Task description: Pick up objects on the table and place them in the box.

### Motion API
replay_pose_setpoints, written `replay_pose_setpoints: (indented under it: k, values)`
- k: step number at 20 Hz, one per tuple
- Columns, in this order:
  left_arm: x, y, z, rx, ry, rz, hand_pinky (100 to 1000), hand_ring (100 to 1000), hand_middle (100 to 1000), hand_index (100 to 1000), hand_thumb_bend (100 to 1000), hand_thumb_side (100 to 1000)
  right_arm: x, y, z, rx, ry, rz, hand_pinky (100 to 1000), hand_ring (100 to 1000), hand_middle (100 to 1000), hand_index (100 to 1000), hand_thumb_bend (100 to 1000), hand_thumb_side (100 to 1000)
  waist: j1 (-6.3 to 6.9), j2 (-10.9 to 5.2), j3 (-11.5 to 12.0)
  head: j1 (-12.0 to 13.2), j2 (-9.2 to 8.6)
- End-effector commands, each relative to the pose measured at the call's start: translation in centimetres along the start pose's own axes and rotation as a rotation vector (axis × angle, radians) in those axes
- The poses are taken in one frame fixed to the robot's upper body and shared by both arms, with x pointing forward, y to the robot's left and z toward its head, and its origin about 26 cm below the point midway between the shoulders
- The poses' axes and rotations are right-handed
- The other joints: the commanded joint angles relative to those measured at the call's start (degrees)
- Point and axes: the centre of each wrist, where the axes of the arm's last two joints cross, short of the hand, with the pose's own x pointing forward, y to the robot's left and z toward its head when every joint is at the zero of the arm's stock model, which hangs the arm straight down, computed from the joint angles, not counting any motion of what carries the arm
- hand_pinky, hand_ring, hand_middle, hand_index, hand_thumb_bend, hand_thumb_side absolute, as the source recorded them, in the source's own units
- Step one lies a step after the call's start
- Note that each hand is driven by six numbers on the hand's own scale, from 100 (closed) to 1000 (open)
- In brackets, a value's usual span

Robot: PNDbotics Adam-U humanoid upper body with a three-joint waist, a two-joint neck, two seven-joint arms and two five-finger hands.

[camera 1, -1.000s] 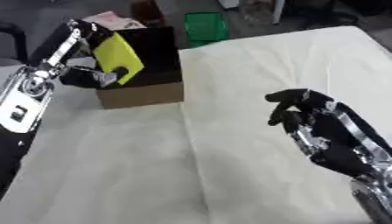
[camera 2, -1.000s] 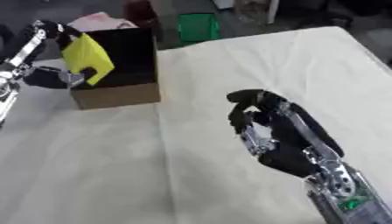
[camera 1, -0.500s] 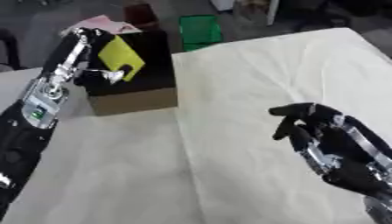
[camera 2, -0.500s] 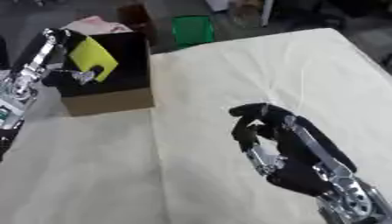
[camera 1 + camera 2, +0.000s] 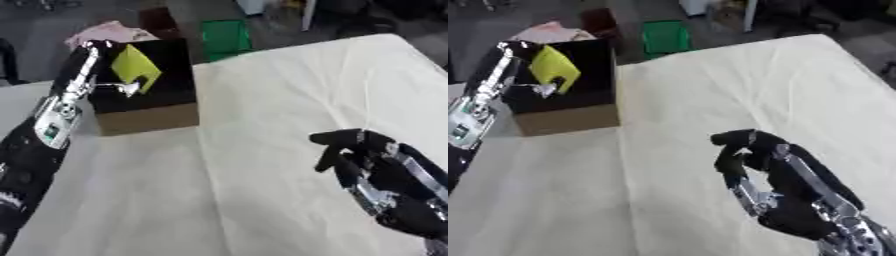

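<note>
yellow object [image 5: 135,66]: a flat yellow piece, tilted on edge, held up over the dark open top of the box; its long axis runs from upper left to lower right.
box [image 5: 162,118]: brown cardboard, black inside, standing on the far left part of the counter [image 5: 262,110], which is covered in a cream cloth.
left hand [image 5: 112,85]: your left arm reaches up along the left edge and ends at the box opening; its fingers pinch the lower edge of the yellow object.
key relation: the yellow object is directly above the box's opening, inside its rim line as seen from above, so the drop looks to be straight down; you likely need no sideways travel.
right hand [image 5: 750,155]: low on the right over bare cloth, well apart from the box, fingers curled inward and holding nothing.
nearer arm: the left, by far.
risk: the tilted piece could catch the box's near wall as it falls.
</note>
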Motion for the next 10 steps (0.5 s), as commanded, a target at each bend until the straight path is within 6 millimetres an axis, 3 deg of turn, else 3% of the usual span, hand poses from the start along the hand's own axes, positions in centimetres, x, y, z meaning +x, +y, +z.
replay_pose_setpoints:
  k: [1,10]
  values:
    - [-0.18,1.97,-0.36,0.033,-0.013,-0.006,878,737,788,858,505,532,0.64,-0.21,-0.23,0.003,-0.027,0.004,651,888,543,788,100,450,-0.28,-1.3,0.24,0.08,-0.52]
    - [0.47,2.13,-0.12,0.005,-0.042,0.071,889,750,824,878,476,565,0.39,-0.21,0.0,-0.001,-0.016,-0.004,652,888,543,788,100,448,-0.77,-2.29,1.46,-0.32,-0.04]
